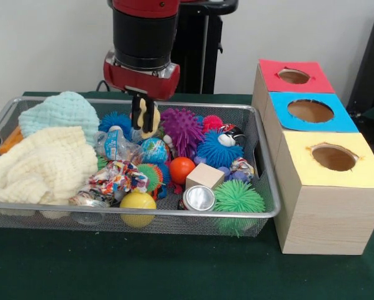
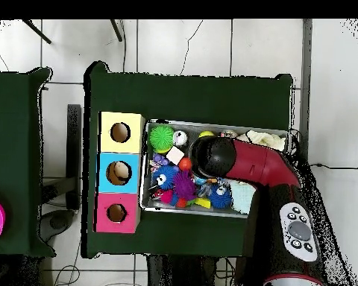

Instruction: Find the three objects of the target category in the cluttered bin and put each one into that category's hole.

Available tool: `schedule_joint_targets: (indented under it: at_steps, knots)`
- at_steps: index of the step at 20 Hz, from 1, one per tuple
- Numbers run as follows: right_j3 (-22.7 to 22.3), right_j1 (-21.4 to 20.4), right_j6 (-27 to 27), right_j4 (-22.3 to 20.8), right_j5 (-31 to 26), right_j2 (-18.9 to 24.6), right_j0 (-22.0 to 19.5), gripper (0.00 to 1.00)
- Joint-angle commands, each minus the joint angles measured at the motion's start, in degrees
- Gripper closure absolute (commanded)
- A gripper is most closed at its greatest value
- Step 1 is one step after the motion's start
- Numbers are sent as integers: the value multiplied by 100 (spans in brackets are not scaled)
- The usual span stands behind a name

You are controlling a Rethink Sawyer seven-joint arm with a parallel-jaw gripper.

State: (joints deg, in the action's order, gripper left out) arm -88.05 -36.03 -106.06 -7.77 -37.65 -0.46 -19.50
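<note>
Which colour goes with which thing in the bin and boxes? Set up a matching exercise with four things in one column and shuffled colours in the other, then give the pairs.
Things:
1. Spiky ball at the bin's front corner nearest the boxes
2. Smooth ball against the bin's front wall
3. Top of the box farthest from the camera
4. Top of the middle box

Colours:
A. blue
B. green
C. red
D. yellow

Pairs: 1-B, 2-D, 3-C, 4-A
</note>
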Motion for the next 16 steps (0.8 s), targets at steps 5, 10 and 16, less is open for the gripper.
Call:
schedule_joint_targets:
  at_steps: [5,10,16]
  knots:
    - [-731,-77,-845,285,-104,220,219,100]
    - [-902,-214,-889,396,-106,181,300,100]
    - [-1150,-1070,-807,620,-1070,-25,504,100]
